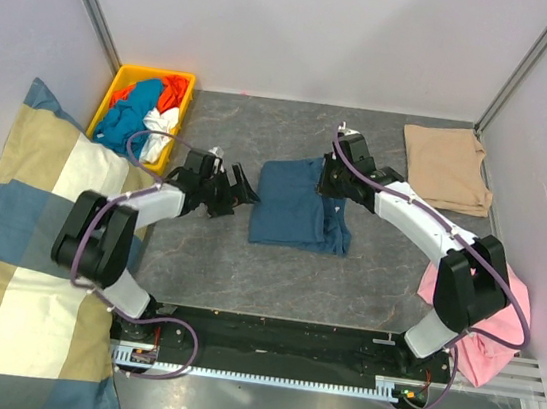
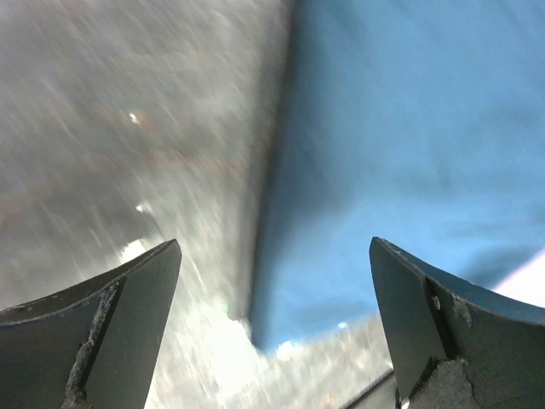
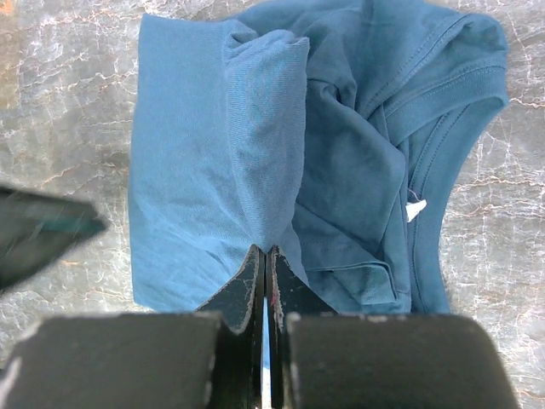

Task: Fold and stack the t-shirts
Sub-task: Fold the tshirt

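Observation:
A dark teal-blue t-shirt (image 1: 293,212) lies partly folded on the grey table (image 1: 234,124), its collar and white label towards the right arm. My right gripper (image 1: 325,181) is shut on a raised fold of this shirt (image 3: 196,170), its fingertips (image 3: 265,249) pinching the cloth near the upper edge. The left gripper (image 1: 240,192) is open just left of the shirt, close to the table. In the left wrist view the shirt's corner (image 2: 409,128) lies ahead between the spread fingers (image 2: 274,247). A tan-beige t-shirt (image 1: 447,167) lies folded at the back right.
A yellow bin (image 1: 154,74) with several crumpled cloths stands at the back left. A big checked cushion (image 1: 14,261) fills the left side. A pink cloth (image 1: 482,343) lies by the right arm's base. White walls enclose the table.

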